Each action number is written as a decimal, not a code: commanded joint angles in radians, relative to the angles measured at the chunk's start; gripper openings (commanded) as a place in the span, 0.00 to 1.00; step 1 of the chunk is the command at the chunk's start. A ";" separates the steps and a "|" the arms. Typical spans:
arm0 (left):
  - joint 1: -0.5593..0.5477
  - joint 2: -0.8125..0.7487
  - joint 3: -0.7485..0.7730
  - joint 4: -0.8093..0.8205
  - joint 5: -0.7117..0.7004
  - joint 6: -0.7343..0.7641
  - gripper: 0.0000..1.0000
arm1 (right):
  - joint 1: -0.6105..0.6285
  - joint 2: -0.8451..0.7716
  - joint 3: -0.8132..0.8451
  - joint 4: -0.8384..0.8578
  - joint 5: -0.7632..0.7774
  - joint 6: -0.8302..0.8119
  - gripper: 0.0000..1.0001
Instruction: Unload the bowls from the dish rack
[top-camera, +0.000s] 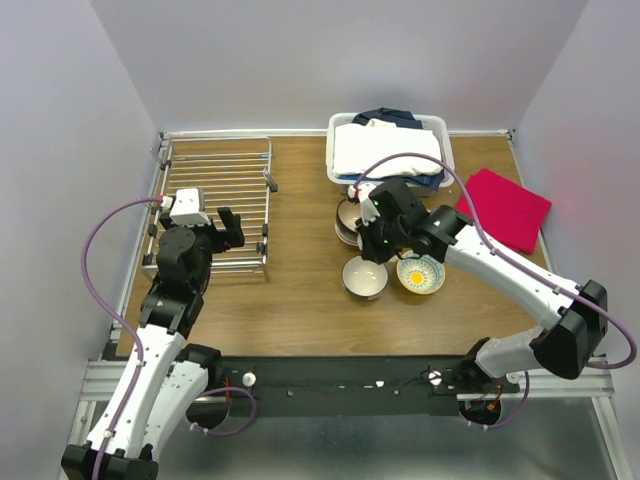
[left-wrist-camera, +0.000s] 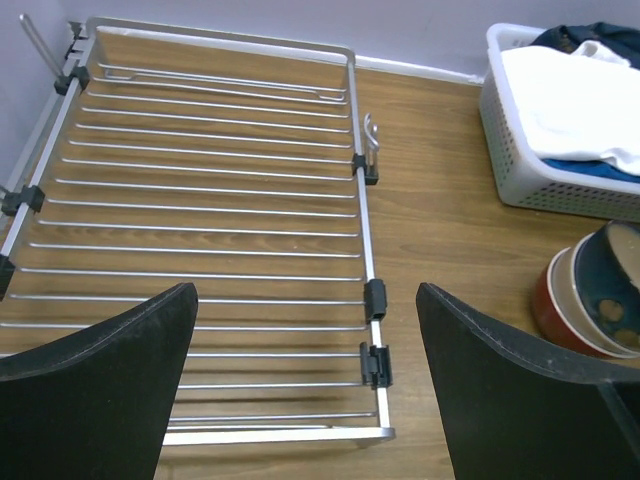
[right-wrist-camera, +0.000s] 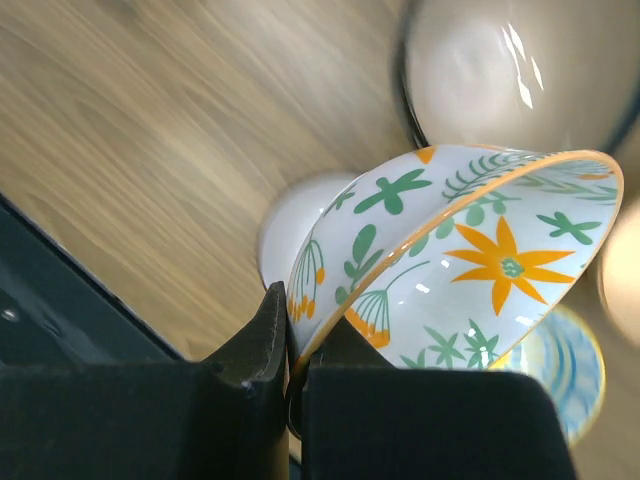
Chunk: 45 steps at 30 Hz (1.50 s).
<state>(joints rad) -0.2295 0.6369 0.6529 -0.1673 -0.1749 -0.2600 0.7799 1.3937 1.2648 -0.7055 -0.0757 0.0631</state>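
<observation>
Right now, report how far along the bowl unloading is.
Done: the dish rack shows bare bars, and a stack of bowls, a cream bowl and a blue-and-yellow bowl sit on the table beside it. In hand: the right gripper is shut on the rim of the floral bowl, above the table. The left gripper hangs open and empty over the rack. Left: set the floral bowl down.

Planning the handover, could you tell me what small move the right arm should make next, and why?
Probably lower and set down: the right gripper pinches the rim of the white ceramic bowl with orange flowers, tilted above the wooden table, and the silver wire dish rack looks bare.
</observation>
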 joint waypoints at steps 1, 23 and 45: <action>-0.002 -0.039 -0.047 0.090 -0.075 0.031 0.99 | 0.002 -0.025 -0.016 -0.273 0.258 0.069 0.01; -0.002 0.013 0.017 0.129 -0.037 0.176 0.99 | -0.085 0.191 -0.050 -0.359 0.332 0.326 0.01; -0.002 0.044 0.056 0.106 -0.031 0.209 0.99 | -0.088 0.243 -0.059 -0.315 0.376 0.392 0.65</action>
<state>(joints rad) -0.2295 0.6846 0.6678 -0.0612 -0.2073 -0.0628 0.6945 1.6699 1.1660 -1.0496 0.2989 0.4347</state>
